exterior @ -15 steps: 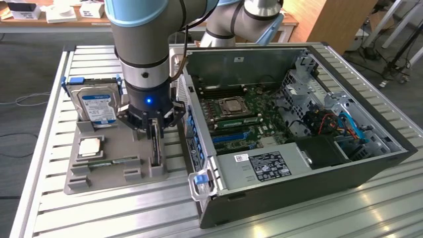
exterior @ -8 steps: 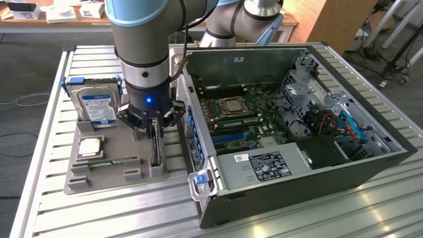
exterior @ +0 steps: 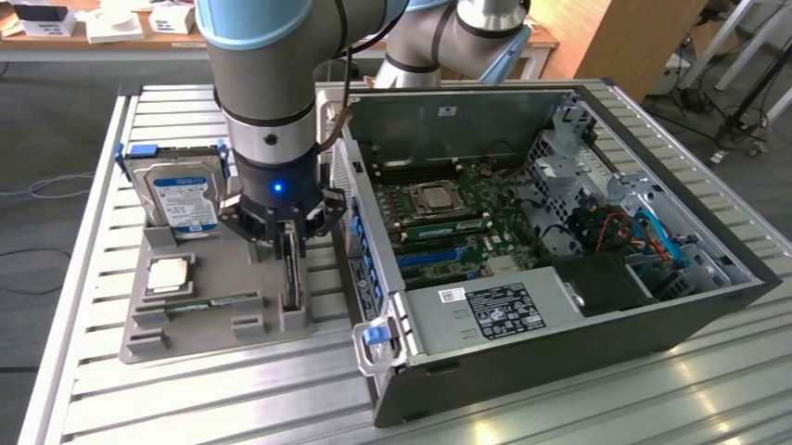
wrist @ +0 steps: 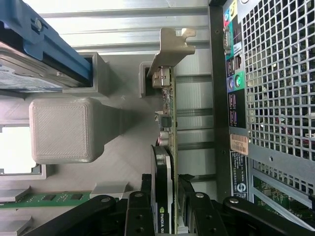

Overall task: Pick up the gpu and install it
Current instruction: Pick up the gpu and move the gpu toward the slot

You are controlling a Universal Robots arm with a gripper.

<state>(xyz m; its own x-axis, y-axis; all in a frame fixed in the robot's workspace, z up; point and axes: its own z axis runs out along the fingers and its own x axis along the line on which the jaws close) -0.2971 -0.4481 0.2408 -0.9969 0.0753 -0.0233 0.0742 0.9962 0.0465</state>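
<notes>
The gpu (exterior: 292,278) is a thin dark card standing on edge in a slot of the grey holder (exterior: 185,338), just off the open computer case (exterior: 693,306). My gripper (exterior: 289,243) comes straight down over it, one finger on each side. In the wrist view the gpu (wrist: 166,142) runs away from the gripper (wrist: 165,196), its silvery bracket (wrist: 172,46) at the far end. The black fingers (wrist: 146,189) are still part open on either side of the card. The card still sits in the holder's slot.
The grey holder also carries a silver hard drive (exterior: 184,195) with a blue-white label, a square processor chip (exterior: 167,273) and a green memory stick (exterior: 204,301). The case's perforated rear panel (wrist: 275,98) stands close beside the card. The motherboard (exterior: 458,227) lies exposed inside.
</notes>
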